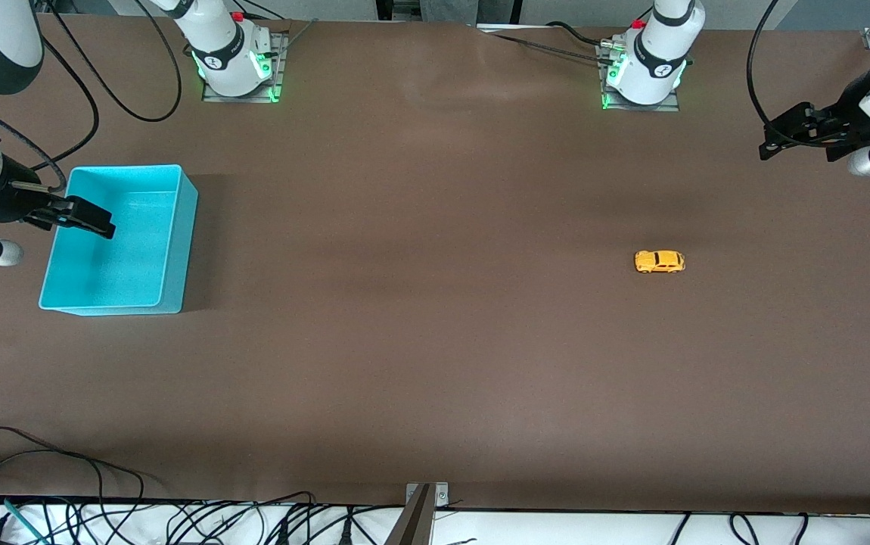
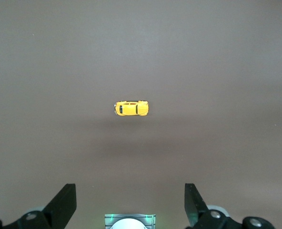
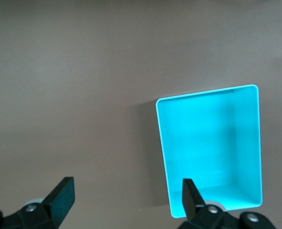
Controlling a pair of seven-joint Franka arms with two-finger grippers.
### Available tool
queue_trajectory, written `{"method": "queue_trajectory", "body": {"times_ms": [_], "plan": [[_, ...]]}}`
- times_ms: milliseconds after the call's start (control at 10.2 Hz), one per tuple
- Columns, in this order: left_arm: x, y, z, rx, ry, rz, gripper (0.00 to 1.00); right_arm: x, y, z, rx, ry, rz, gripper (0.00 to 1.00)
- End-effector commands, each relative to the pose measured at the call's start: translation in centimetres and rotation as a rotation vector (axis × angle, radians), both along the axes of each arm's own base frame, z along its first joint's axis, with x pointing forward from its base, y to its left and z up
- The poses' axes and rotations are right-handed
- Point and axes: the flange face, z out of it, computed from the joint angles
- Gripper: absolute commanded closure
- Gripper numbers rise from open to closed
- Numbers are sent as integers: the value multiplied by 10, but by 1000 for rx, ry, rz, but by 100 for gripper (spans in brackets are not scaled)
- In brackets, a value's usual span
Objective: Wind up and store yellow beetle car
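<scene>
The yellow beetle car [image 1: 660, 261] stands on its wheels on the brown table toward the left arm's end, and it also shows in the left wrist view [image 2: 131, 108]. My left gripper [image 1: 772, 141] hangs high in the air at the left arm's end of the table, open and empty [image 2: 130, 202], well away from the car. The turquoise bin [image 1: 178, 227] sits empty toward the right arm's end and shows in the right wrist view [image 3: 255, 143]. My right gripper [image 1: 94, 219] is open and empty [image 3: 126, 198], high up near the bin's side toward the table's middle.
The two arm bases [image 1: 234, 57] [image 1: 647, 64] stand along the table's edge farthest from the front camera. Cables [image 1: 102, 515] lie off the table's nearest edge. A bracket [image 1: 424, 503] sits at the middle of that edge.
</scene>
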Motion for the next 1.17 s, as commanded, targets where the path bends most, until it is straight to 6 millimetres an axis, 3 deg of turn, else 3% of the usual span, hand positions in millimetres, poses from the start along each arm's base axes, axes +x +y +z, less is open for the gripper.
{"method": "queue_trajectory", "body": {"times_ms": [0, 1073], "plan": [[2, 1, 5, 24, 5, 0, 0, -3, 0, 2, -7, 4, 5, 0], [1, -5, 6, 26, 3, -10, 0, -3, -2, 1, -5, 4, 20, 0]]}}
